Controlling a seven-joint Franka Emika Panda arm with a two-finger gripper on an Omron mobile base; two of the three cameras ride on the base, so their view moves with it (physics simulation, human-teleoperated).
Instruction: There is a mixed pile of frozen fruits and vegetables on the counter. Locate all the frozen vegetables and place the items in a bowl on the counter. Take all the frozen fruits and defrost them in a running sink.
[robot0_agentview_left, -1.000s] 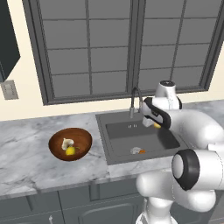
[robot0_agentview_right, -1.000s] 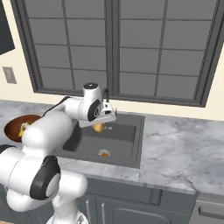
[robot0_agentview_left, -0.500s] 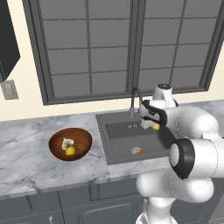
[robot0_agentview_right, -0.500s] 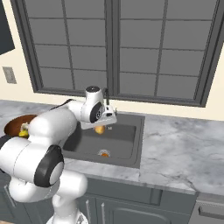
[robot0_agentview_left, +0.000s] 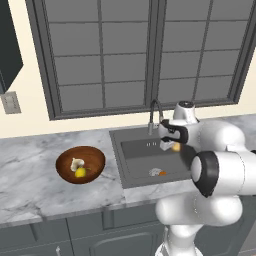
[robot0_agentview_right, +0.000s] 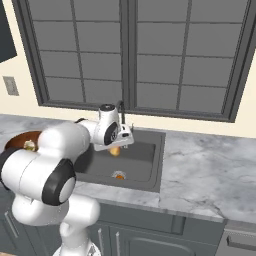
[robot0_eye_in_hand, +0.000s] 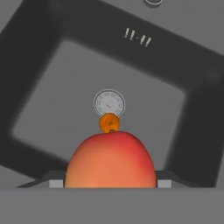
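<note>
My gripper (robot0_agentview_left: 172, 146) hangs over the sink (robot0_agentview_left: 137, 156), shut on an orange-red, peach-like frozen fruit (robot0_eye_in_hand: 110, 159). Right below it, a small orange ball (robot0_eye_in_hand: 109, 123) lies on the basin floor beside the pale round drain (robot0_eye_in_hand: 109, 101). From the right base view the held fruit (robot0_agentview_right: 115, 150) hovers above the orange ball (robot0_agentview_right: 119, 175). On the counter (robot0_agentview_left: 30, 185) to the left stands the brown wooden bowl (robot0_agentview_left: 62, 162), holding a yellow piece (robot0_agentview_left: 80, 172) and a whitish lump (robot0_agentview_left: 76, 163).
A thin curved dark faucet (robot0_agentview_left: 154, 112) rises at the back edge of the sink, close to my hand. A window wall runs behind the counter. A wide stretch of marble (robot0_agentview_right: 210, 170) lies to the right of the sink.
The gripper has sunk a little lower toward the basin with the orange-red fruit still in it. The orange ball and the bowl's pieces lie as before.
</note>
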